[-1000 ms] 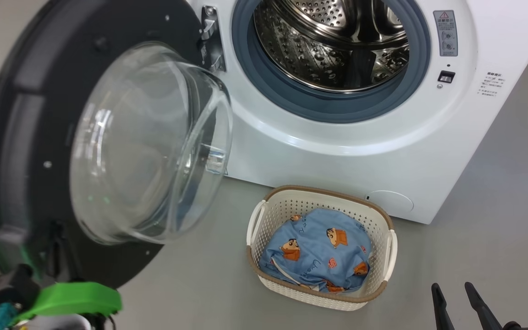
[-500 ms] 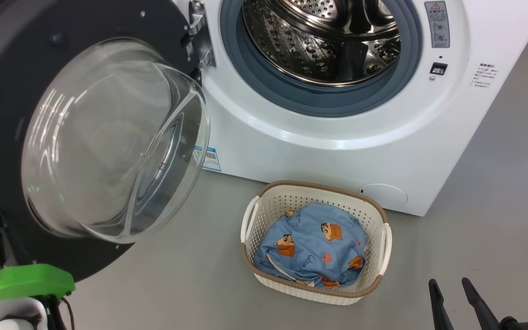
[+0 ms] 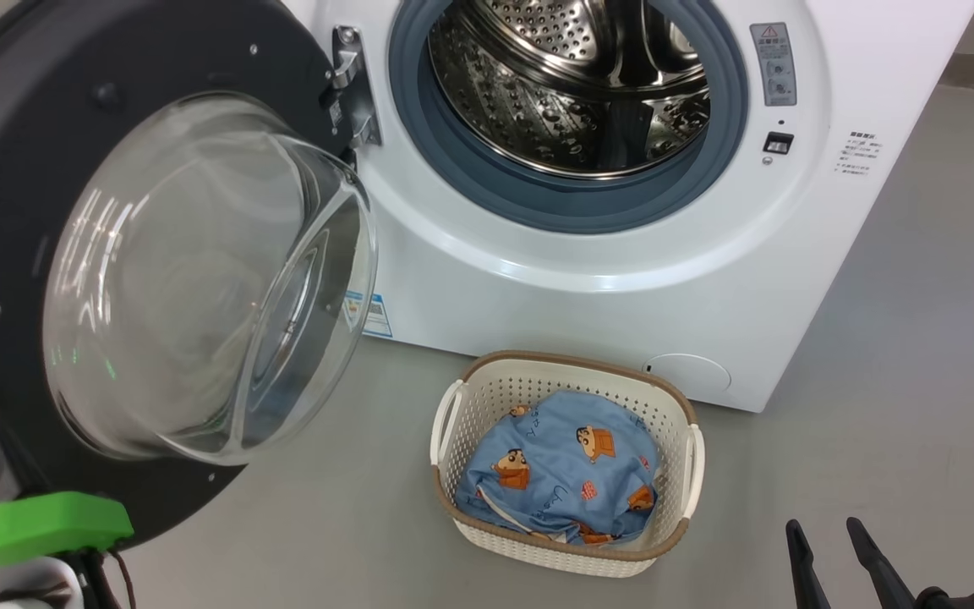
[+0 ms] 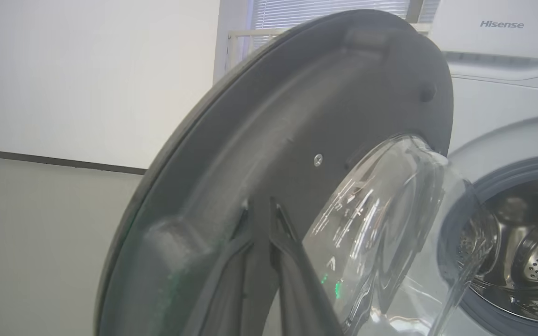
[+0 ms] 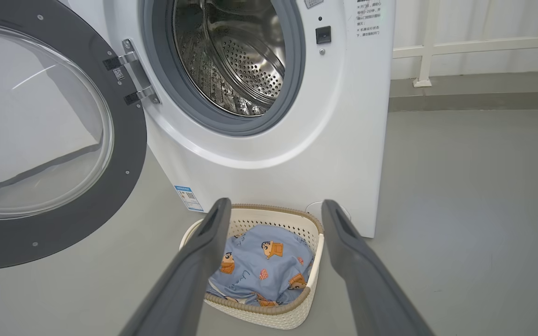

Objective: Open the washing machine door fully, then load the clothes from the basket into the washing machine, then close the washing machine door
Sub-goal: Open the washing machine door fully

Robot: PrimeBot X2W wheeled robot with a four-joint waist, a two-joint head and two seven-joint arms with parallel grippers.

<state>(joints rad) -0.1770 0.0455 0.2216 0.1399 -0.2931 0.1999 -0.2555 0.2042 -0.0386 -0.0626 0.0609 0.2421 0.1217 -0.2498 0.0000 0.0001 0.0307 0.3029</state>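
Observation:
The washing machine point(image 3: 622, 296) stands with its steel drum point(image 3: 571, 85) exposed. Its door point(image 3: 13, 211) is swung out to the left, the glass bowl point(image 3: 199, 279) bulging toward the machine. My left gripper point(image 4: 259, 207) is shut, its fingers lying against the door's dark inner rim with nothing between them; its green wrist part point(image 3: 30, 524) shows at lower left. The basket point(image 3: 576, 362) sits on the floor before the machine with the clothes point(image 3: 563, 465) inside. My right gripper point(image 3: 822, 529) is open near the basket's right, fingers point(image 5: 203, 252) spread over the grey floor.
Grey floor point(image 3: 918, 338) lies open to the right of the machine and basket. A small blue label point(image 3: 377, 315) sits low on the washer front. A white wall point(image 4: 87, 70) is beyond the door, and a white rail point(image 5: 437, 46) runs behind the machine at the right.
The door has swung further open to the left, uncovering the blue label, and my left arm moved left with it. The head camera shifted slightly. The right gripper kept its place.

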